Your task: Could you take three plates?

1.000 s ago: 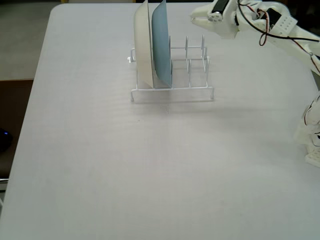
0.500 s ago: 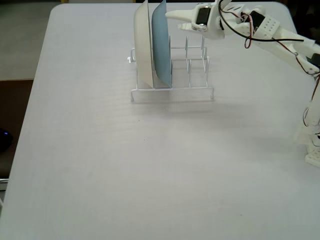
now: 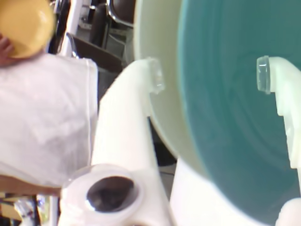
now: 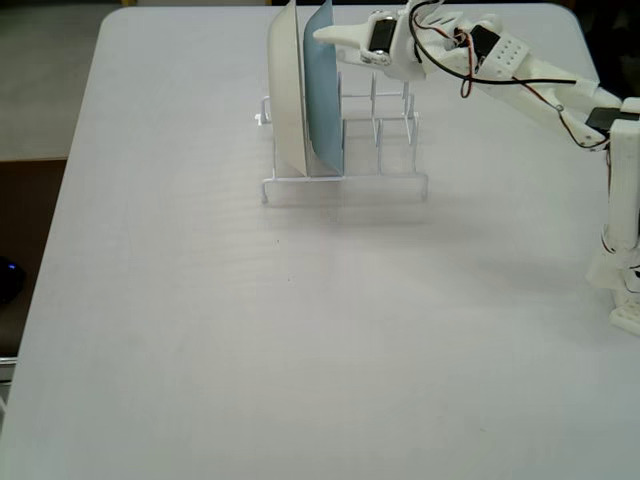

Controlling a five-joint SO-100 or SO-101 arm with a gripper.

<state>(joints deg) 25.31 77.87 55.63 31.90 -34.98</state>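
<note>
A light blue plate (image 4: 325, 110) stands upright in a white wire rack (image 4: 390, 150), right next to a cream-white plate (image 4: 288, 100). My gripper (image 4: 330, 38) is at the blue plate's upper rim. In the wrist view my gripper (image 3: 209, 75) is open, and the rim of the blue plate (image 3: 230, 132) lies between the fingertips. The cream-white plate (image 3: 160, 37) stands just behind it. A person's hand holds the yellow plate (image 3: 23, 26) at the upper left of the wrist view. The orange plate is out of view.
The rack stands at the far middle of a white table (image 4: 300, 330). My arm's base (image 4: 620, 250) is at the right edge. A person in a white shirt (image 3: 42, 113) stands beyond the table in the wrist view.
</note>
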